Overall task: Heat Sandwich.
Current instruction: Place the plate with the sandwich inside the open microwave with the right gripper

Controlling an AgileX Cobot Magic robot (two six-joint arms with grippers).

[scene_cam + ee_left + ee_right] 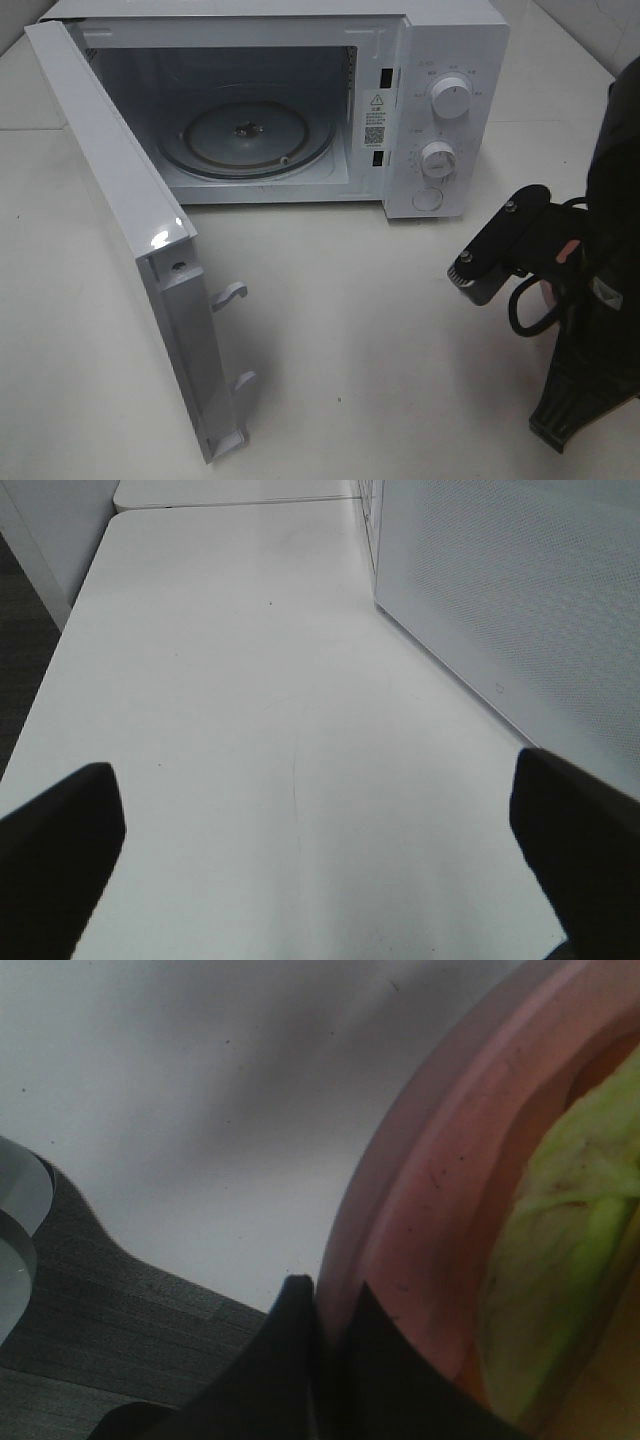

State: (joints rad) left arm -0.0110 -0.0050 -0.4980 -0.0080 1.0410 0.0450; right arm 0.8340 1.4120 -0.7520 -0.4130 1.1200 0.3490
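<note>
Right gripper (330, 1292) clamped on the rim of the pink plate (440, 1160), one finger on each side of the lip. On that plate, the sandwich (560, 1250), green leaf layer showing. Plate and sandwich at the near right of the table (380, 330), mostly hidden behind the right arm (600, 230) from the high camera. Left gripper (312, 780) spread wide apart above the white tabletop, just beside the microwave door (110, 170). Door swung open to the left. Microwave (450, 40) at the far side, glass turntable (250, 135) visible inside.
</note>
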